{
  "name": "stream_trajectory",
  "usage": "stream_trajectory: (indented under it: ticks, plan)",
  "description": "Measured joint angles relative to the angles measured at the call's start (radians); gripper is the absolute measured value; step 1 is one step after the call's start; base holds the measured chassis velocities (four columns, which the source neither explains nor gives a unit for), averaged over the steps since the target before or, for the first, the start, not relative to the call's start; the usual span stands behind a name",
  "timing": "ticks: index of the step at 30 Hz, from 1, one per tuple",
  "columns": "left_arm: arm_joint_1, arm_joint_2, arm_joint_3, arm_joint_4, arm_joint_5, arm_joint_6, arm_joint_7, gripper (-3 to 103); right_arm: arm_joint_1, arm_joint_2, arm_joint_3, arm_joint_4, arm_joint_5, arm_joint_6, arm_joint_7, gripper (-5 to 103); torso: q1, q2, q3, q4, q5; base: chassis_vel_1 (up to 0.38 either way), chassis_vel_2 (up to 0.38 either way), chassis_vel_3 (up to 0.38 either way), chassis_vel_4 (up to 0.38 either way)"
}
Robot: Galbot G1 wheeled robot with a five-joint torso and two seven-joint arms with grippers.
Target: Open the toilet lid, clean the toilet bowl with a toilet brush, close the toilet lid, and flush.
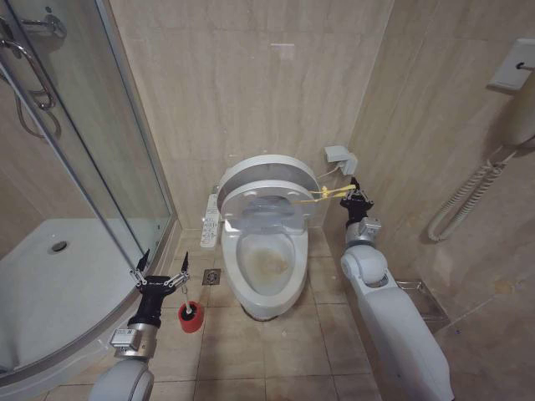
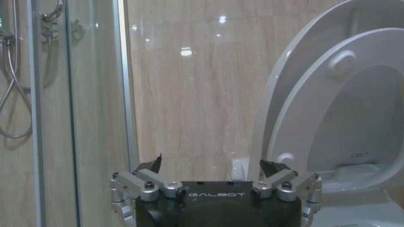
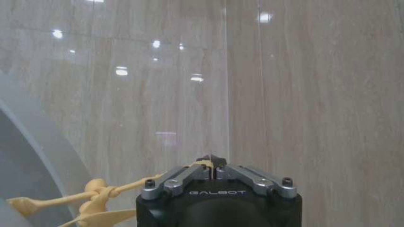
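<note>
Head view: high, looking forward and down over the tiled floor at the toilet bowl (image 1: 269,263), shower glass to the left, both arms entering from the lower edge.

Left wrist view: low, looking along the left gripper (image 2: 215,165) toward the wall, near the raised toilet lid (image 2: 303,71).

Right wrist view: close to the wall, looking past the right gripper (image 3: 213,163); the lid's yellow tie (image 3: 94,201) shows, as in the head view.
</note>
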Motion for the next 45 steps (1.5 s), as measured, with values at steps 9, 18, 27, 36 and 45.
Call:
stream_trajectory:
  ticks: [9, 18, 27, 36, 45]
  plan:
    - [0.000, 0.000, 0.000, 0.000, 0.000, 0.000, 0.000, 100, -0.009, -0.016, -0.001, 0.001, 0.010, 0.004, 0.000, 2, 0.000, 0.000, 0.000, 0.0005, 0.0001, -0.032, 0.036, 0.032, -0.037]
    - [-0.001, 0.000, 0.000, 0.000, 0.000, 0.000, 0.000, 100, -0.012, 0.000, 0.008, -0.006, -0.035, 0.042, 0.007, 2, 0.001, 0.000, 0.000, 0.0003, -0.0002, -0.144, 0.138, 0.121, -0.147]
    - [0.000, 0.000, 0.000, 0.000, 0.000, 0.000, 0.000, 100, -0.013, 0.015, 0.009, -0.020, -0.055, 0.048, 0.006, 2, -0.001, 0.000, 0.000, 0.0004, 0.0002, -0.007, -0.002, -0.002, -0.007]
    - [0.000, 0.000, 0.000, 0.000, 0.000, 0.000, 0.000, 100, -0.005, 0.018, 0.012, -0.033, -0.063, 0.052, 0.012, 2, 0.000, 0.000, 0.000, 0.0006, 0.0000, -0.038, 0.035, 0.035, -0.041]
    - [0.000, 0.000, 0.000, 0.000, 0.000, 0.000, 0.000, 100, 0.036, 0.007, 0.014, -0.071, -0.129, 0.080, 0.006, 2, 0.001, 0.000, 0.000, 0.0005, 0.0000, -0.087, 0.086, 0.086, -0.093]
